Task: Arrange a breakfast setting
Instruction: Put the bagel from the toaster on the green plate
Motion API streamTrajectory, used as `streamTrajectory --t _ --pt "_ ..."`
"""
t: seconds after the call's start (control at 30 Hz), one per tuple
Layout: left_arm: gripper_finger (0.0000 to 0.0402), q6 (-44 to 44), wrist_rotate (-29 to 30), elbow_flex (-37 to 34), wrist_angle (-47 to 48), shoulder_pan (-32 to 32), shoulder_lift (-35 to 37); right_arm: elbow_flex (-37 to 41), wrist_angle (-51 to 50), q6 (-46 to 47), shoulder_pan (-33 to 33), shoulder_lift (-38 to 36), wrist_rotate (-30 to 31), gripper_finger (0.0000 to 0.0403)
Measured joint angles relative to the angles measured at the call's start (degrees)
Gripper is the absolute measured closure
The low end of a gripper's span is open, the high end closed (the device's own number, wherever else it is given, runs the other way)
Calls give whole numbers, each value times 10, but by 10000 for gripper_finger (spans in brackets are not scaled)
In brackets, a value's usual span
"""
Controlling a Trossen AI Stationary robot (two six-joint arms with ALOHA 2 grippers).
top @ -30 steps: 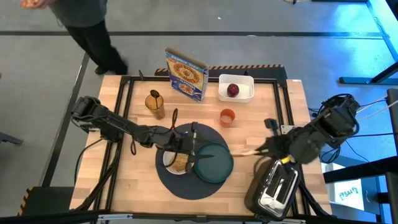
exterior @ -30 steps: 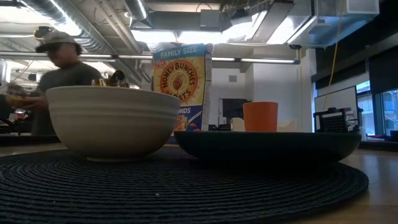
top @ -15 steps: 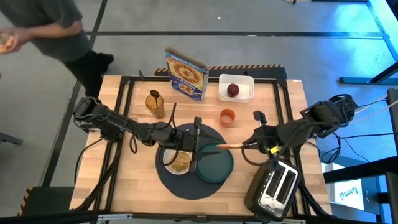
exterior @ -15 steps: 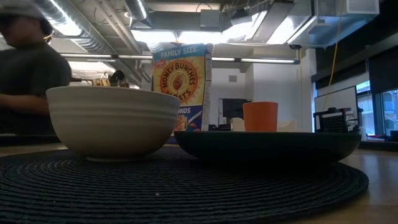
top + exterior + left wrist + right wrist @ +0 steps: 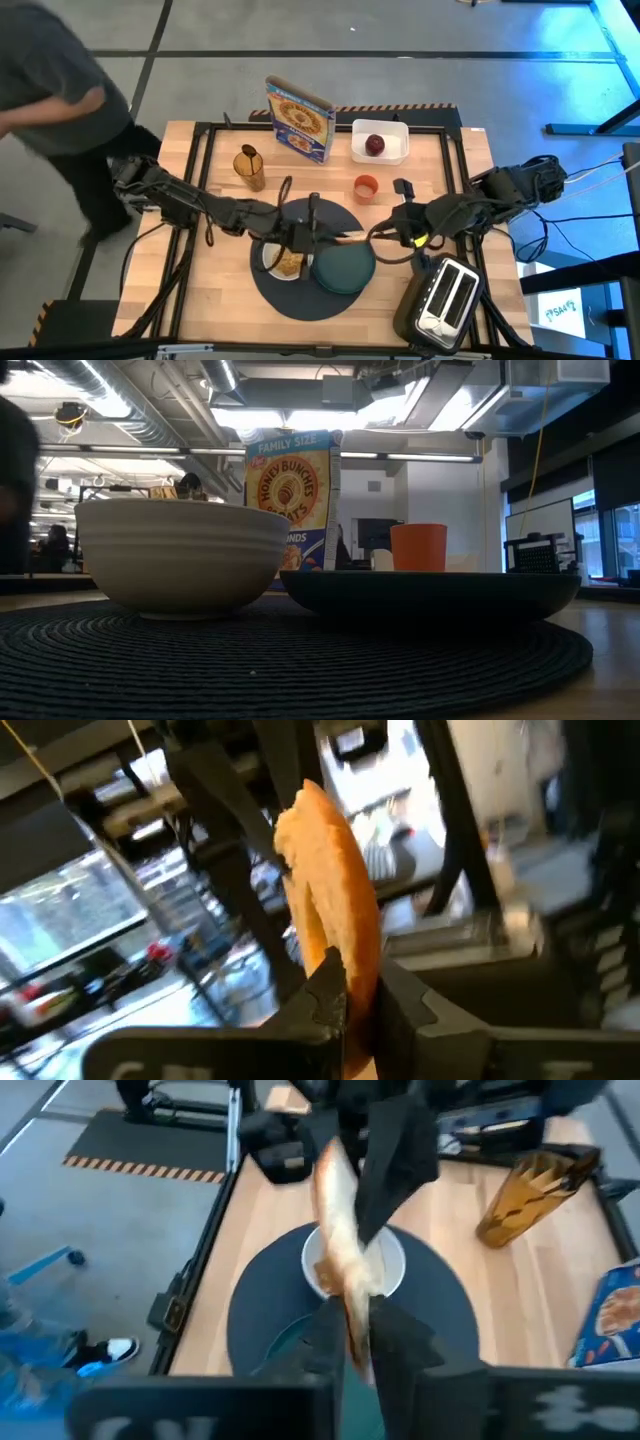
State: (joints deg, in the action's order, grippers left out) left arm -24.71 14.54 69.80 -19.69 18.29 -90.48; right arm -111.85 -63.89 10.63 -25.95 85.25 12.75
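A tan bagel [image 5: 347, 237] hangs in the air over the far rim of the dark green plate [image 5: 343, 272], between my two grippers. My left gripper [image 5: 322, 236] comes from the table's left and my right gripper [image 5: 372, 236] from its right; both are shut on the bagel. The plate and a white bowl [image 5: 285, 262] with brown cereal rest on the round dark mat [image 5: 300, 295]. A small orange cup [image 5: 366, 187] stands behind the mat. A red apple [image 5: 374, 145] lies in a white tub. My left gripper pinches the bagel's left end [image 5: 345, 982] between its two fingers [image 5: 322, 1005], coming level from the table's left. The bagel stands on edge, lifted clear of the plate. My right gripper pinches the bagel's opposite, right end [image 5: 352, 1302] between its two fingers [image 5: 395, 1342], coming slanted down from the table's right. The bagel stretches away from these fingers toward the left gripper, clear of the plate and the bowl.
A black-and-silver toaster [image 5: 445, 300] stands at the near right corner, under the right arm. A cereal box [image 5: 300, 120] and an amber bottle [image 5: 250, 168] stand at the back. A person in dark clothes [image 5: 50, 110] moves past the table's far left corner.
My right gripper has carried the bagel from beside the toaster toward the table's left, over the plate, up to the left gripper. My left gripper, open a second ago, has shut on the bagel's free end. The person has walked along the table's left side.
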Motion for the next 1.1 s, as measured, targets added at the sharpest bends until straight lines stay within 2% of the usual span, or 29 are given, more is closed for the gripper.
streamTrajectory --t 0.1,0.27,0.37,0.57,0.83,1.1 --pt "384 -51 54 -3 101 9 5 -5 30 10 -9 -6 18 323" --pt "384 -119 90 -2 264 14 5 -40 24 22 -32 -9 104 251" --pt "384 -187 98 -2 327 13 -16 -62 25 22 -33 -9 118 228" --pt "384 -351 131 -2 330 8 -62 -76 22 33 -32 -10 127 219" --pt "384 -489 100 -2 327 -2 -126 -76 8 70 -33 -9 117 219" --pt "379 -520 73 -2 294 -16 -162 -76 -4 75 -33 -9 113 219"
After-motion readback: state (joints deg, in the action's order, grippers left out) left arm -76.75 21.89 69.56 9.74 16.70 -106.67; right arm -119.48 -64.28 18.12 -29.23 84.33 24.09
